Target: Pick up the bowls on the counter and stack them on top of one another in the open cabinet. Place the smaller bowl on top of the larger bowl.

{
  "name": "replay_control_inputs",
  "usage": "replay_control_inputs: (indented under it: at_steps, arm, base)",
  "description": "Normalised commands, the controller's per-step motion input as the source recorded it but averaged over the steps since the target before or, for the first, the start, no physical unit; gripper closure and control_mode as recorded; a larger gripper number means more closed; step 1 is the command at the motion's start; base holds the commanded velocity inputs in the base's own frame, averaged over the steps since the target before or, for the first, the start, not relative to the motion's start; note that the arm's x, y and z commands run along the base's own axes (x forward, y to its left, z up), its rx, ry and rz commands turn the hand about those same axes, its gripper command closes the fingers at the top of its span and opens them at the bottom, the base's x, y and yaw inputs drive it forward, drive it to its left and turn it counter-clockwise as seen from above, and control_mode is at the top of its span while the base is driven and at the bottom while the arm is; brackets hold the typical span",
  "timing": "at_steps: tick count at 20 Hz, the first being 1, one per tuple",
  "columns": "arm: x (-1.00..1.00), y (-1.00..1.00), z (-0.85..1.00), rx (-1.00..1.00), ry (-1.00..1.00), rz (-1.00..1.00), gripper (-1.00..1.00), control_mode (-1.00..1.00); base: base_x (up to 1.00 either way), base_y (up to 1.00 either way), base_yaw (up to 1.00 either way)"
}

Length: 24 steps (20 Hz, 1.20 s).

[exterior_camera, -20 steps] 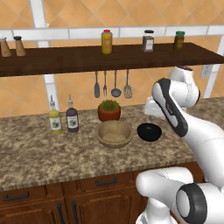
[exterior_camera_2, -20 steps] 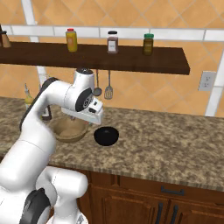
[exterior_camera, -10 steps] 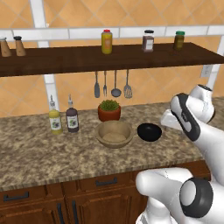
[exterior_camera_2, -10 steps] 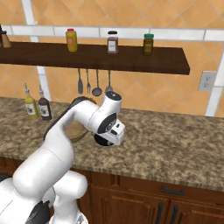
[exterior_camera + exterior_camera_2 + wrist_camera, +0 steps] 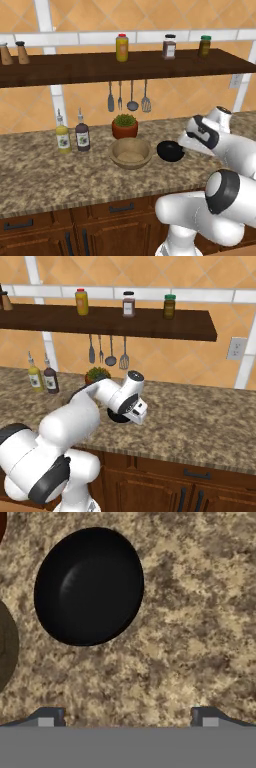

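The smaller bowl [image 5: 170,151], glossy black, sits upright on the speckled counter [image 5: 50,175]. Just left of it is the larger tan bowl [image 5: 131,152]. My gripper [image 5: 127,719] hangs open and empty low over the counter, a little to the right of the black bowl [image 5: 90,587]; its fingertips [image 5: 47,718] stand wide apart with bare granite between them. The tan bowl's rim [image 5: 5,644] shows at the left of the hand view. In the right base view my hand covers most of the black bowl [image 5: 116,417] and my arm hides the tan one. The open cabinet [image 5: 125,67] runs above.
A terracotta plant pot [image 5: 125,126] stands behind the bowls. Two bottles [image 5: 72,136] stand left on the counter. Utensils [image 5: 127,97] hang under the shelf. On the shelf are a yellow bottle [image 5: 122,47], two jars [image 5: 169,46] and shakers [image 5: 12,53].
My arm has swung down and to the right, from in front of the shelf to low beside the black bowl. The jaws have stayed open. Neither bowl has moved.
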Motion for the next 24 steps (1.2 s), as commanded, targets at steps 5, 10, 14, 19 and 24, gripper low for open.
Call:
replay_control_inputs:
  at_steps: [5,10,14,19,24]
  arm:
    - [0.47,0.0,-0.44,0.0,0.0,-0.07,-1.0,-1.0]
    - [0.49,0.0,-0.24,0.0,0.0,-0.09,-1.0,-1.0]
    - [0.25,0.0,-0.29,0.0,0.0,-0.06,-1.0,-1.0]
    - [0.15,0.0,-0.28,0.0,0.0,-0.05,-1.0,-1.0]
    - [0.24,0.01,-0.17,0.0,0.0,-0.06,-1.0,-1.0]
  base:
    - [0.0,0.0,0.0]
    - [0.0,0.0,0.0]
    - [0.0,0.0,0.0]
    - [0.0,0.0,0.0]
    - [0.0,0.0,0.0]
